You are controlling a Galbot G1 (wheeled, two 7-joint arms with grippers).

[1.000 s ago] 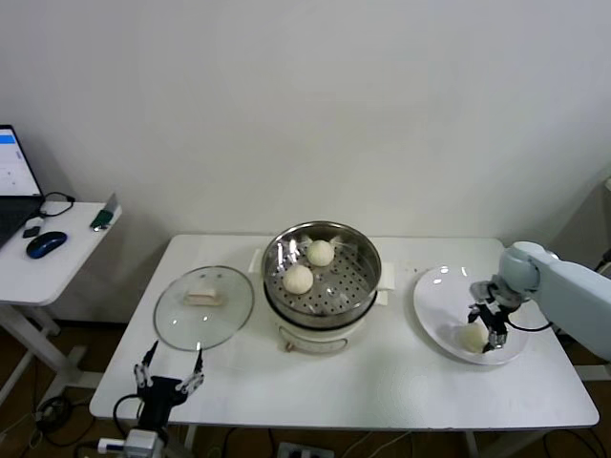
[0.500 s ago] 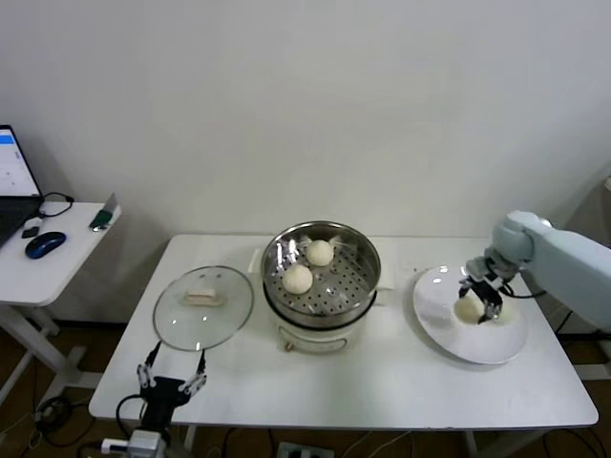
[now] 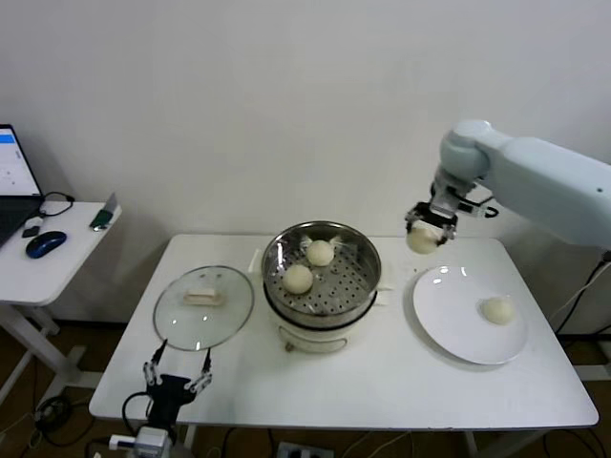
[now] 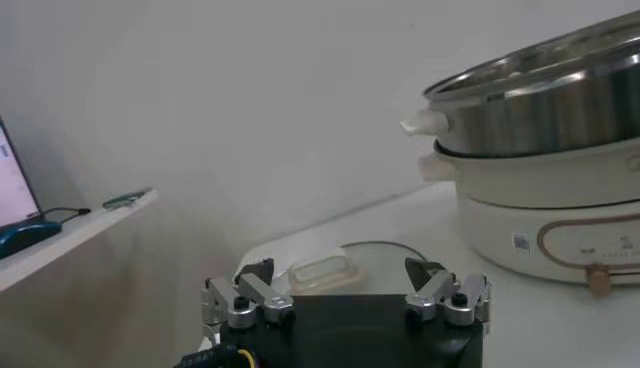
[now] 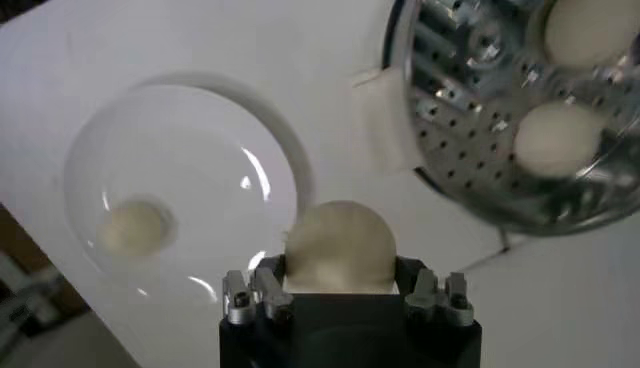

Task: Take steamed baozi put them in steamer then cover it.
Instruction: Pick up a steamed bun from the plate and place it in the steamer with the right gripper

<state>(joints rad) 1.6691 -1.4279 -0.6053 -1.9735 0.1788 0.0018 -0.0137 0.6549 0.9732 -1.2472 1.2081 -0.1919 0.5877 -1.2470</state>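
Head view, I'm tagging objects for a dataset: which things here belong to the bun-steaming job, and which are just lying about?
Job: right tool holding a baozi; two baozi in the steamer; one on the plate; cover on the table; left tool, idle at the table's edge.

Lying about: laptop, mouse, side table.

baozi [image 3: 422, 239] held aloft | two in steamer [image 3: 323, 298] | cover [image 3: 203, 305] off

White plate [image 3: 449, 320] on table [image 3: 382, 382]; laptop [image 3: 14, 186], mouse [image 3: 46, 244] on side desk [image 3: 57, 267].
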